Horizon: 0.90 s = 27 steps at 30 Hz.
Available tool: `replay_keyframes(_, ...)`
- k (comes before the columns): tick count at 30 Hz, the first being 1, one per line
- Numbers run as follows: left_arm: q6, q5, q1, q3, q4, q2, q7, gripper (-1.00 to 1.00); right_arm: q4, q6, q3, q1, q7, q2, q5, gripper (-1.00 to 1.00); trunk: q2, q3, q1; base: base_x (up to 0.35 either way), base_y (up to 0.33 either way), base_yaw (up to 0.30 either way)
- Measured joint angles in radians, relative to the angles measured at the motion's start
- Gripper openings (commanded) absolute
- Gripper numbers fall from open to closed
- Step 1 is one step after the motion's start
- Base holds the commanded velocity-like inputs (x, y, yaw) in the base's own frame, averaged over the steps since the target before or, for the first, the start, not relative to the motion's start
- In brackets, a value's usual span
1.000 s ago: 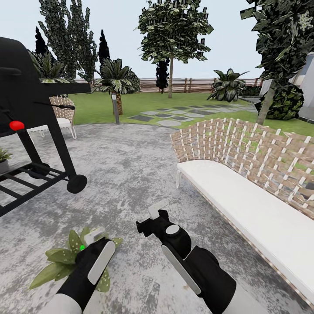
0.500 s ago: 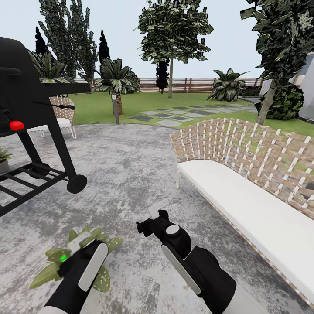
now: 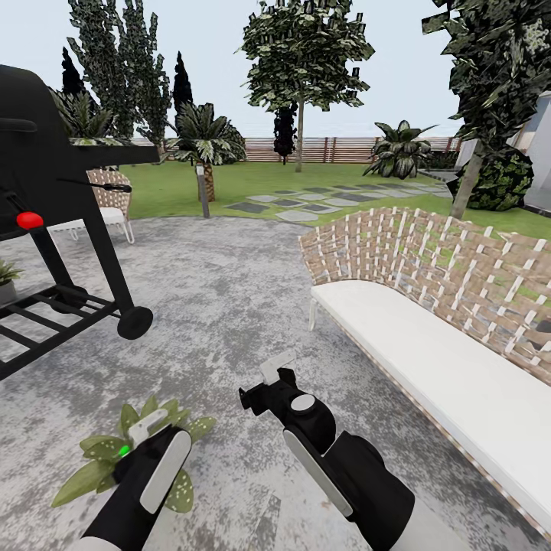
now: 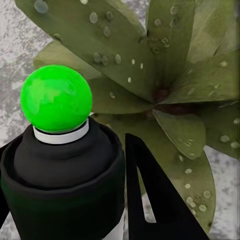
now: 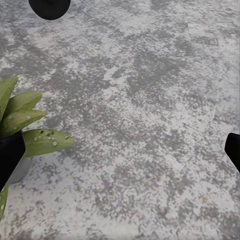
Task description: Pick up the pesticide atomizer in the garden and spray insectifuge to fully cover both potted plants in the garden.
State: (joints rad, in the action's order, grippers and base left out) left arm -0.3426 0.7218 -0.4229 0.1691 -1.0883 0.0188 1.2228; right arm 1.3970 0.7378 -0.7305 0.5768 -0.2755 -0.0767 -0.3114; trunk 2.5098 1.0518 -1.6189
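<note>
The left tool (image 3: 145, 440) is closed around the pesticide atomizer (image 4: 62, 175) and holds it directly above a potted plant (image 3: 99, 459) with broad, white-speckled leaves, standing on the grey stone patio (image 3: 229, 306) of the garden. In the left wrist view the bottle's spray head, here glowing green rather than red, is to the left of the heart of the plant, a position that appears chosen so the mist falls over the whole rosette of leaves. The right tool (image 3: 268, 383) hangs nearby over bare stone with nothing in its grasp, its fingers apart, apparently kept clear of the spray. A black grill (image 3: 53, 191) stands to the left and a wicker sofa (image 3: 428, 306) with a white cushion to the right. A second small plant (image 3: 6, 277) stands on the patio behind the grill.
</note>
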Motion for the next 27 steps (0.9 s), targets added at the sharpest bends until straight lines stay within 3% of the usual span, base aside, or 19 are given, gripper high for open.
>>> replay_keyframes(4, 0.0, 0.002, 0.0, 0.0, 0.001, 0.001, -0.019, -1.0, 0.001, -0.001, -0.001, 0.0, 0.0, 0.0, 0.0, 1.0, 0.0, 0.0, 0.0, 0.0, 0.0, 0.0)
replay_keyframes(5, -0.005, 0.002, 0.0, 0.004, 0.001, 0.003, -0.063, -1.0, 0.002, 0.0, -0.003, 0.0, -0.001, 0.0, 0.0, 1.0, 0.0, 0.0, 0.0, 0.0, 0.0, 0.0)
replay_keyframes(7, -0.109, 0.003, 0.0, 0.019, 0.001, 0.003, -0.309, -1.0, 0.002, 0.001, -0.008, 0.0, -0.002, -0.001, 0.0, 1.0, 0.0, 0.0, 0.0, 0.0, 0.0, 0.0)
replay_keyframes(8, -0.153, 0.004, 0.0, 0.018, 0.001, 0.001, -0.375, -1.0, 0.002, 0.001, -0.008, 0.0, -0.002, 0.0, 0.001, 1.0, 0.0, 0.0, 0.0, 0.0, 0.0, 0.0)
replay_keyframes(11, -0.266, 0.009, 0.0, 0.016, 0.001, 0.002, -0.456, -1.0, 0.001, 0.001, -0.008, 0.0, -0.002, 0.0, 0.0, 1.0, 0.0, 0.0, 0.0, 0.0, 0.0, 0.0)
replay_keyframes(15, -0.303, 0.021, 0.0, 0.015, 0.001, 0.003, -0.496, -1.0, 0.001, 0.002, -0.009, 0.0, -0.002, 0.0, 0.0, 1.0, 0.0, 0.0, 0.0, 0.0, 0.0, 0.0)
replay_keyframes(25, -0.291, 0.02, 0.0, 0.012, 0.005, 0.002, -0.499, -1.0, -0.001, 0.002, -0.007, 0.0, -0.001, 0.0, -0.001, 1.0, 0.0, 0.0, 0.0, 0.0, 0.0, 0.0)
replay_keyframes(27, -0.29, 0.018, 0.0, 0.014, 0.051, 0.002, -0.499, -1.0, -0.004, 0.001, -0.007, 0.0, -0.001, 0.0, -0.002, 1.0, 0.0, 0.0, 0.0, -0.045, 0.19, 0.0)
